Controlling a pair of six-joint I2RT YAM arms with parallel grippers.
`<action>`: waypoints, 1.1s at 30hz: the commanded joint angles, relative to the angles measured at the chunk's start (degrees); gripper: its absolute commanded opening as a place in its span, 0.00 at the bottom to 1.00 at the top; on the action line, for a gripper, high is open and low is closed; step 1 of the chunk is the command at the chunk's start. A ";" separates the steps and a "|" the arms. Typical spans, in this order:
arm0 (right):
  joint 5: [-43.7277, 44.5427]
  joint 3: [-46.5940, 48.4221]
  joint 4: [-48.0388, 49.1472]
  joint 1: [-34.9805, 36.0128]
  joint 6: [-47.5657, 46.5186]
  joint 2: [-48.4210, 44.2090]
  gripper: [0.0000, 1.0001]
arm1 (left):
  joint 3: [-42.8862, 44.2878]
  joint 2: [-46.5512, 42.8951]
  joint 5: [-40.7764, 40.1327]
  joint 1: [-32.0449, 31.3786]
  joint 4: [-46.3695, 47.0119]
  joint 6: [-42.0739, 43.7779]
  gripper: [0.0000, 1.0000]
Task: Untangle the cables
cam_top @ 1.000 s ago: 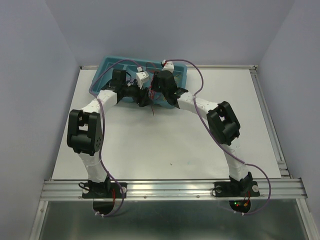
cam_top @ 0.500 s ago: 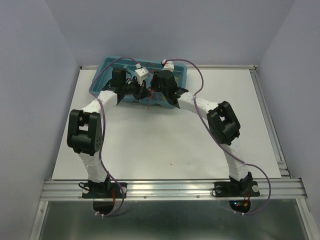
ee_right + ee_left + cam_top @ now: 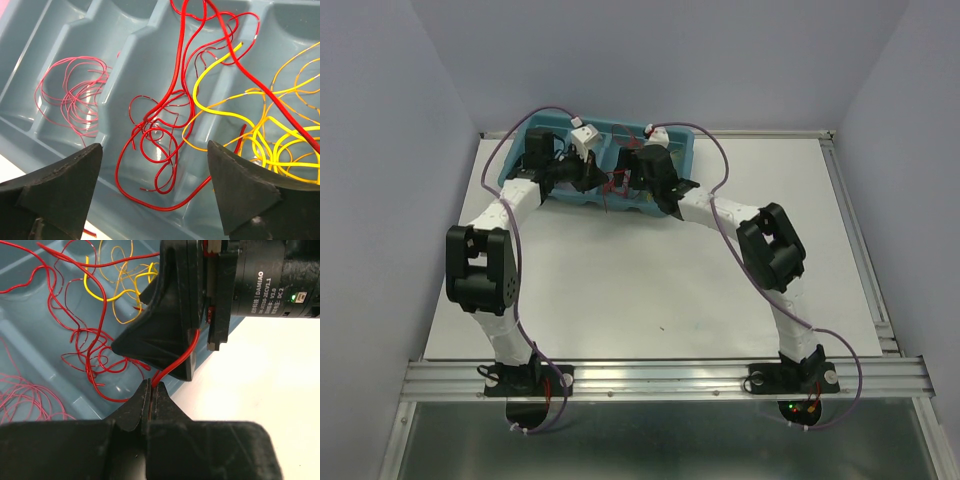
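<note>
The cables (image 3: 165,115) are seen lying in a blue tray (image 3: 678,150) with several compartments. A thick red cable (image 3: 176,75) is looped across a middle compartment and is crossed by a yellow cable (image 3: 197,85). Orange cables (image 3: 270,125) are piled in the compartment beside it, tangled with the yellow one. A bundle of thin pink-red wires (image 3: 75,95) is kept apart in its own compartment.

The tray is set on a white table (image 3: 650,280), at the far edge and left of centre, slightly skewed. Plain grey walls (image 3: 650,60) enclose the table on three sides. A metal rail (image 3: 660,378) runs along the near edge, and the arm bases are bolted there. The near and right parts of the table are left as open white surface.

Both arms are reached forward with elbows bent outward, and their wrists are brought together over the tray's near rim. The left gripper (image 3: 151,392) is pinched tight on a strand of red cable, which runs up past the other gripper's finger. The right gripper (image 3: 154,150) is held above the red tangle with its jaws spread wide, and nothing is gripped.
</note>
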 commanded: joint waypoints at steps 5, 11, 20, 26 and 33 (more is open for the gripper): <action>-0.44 -1.21 1.52 1.25 -0.36 -4.11 0.97 | 5.27 -3.06 1.63 0.30 -2.36 -0.41 0.00; 3.25 2.92 2.40 1.25 -0.88 -1.58 0.96 | 4.49 -2.97 4.53 -0.23 -7.64 4.85 0.00; 5.72 8.55 0.56 0.37 4.11 0.46 1.00 | 0.26 -4.02 2.08 -2.86 -7.73 7.24 0.00; 3.26 8.73 0.47 -0.86 7.64 0.37 1.00 | -0.18 -0.78 -0.20 -3.48 -4.57 4.60 0.00; -2.19 7.67 -2.69 -1.30 10.45 -1.12 1.00 | -2.81 -0.59 -1.88 -0.32 6.07 -1.90 0.00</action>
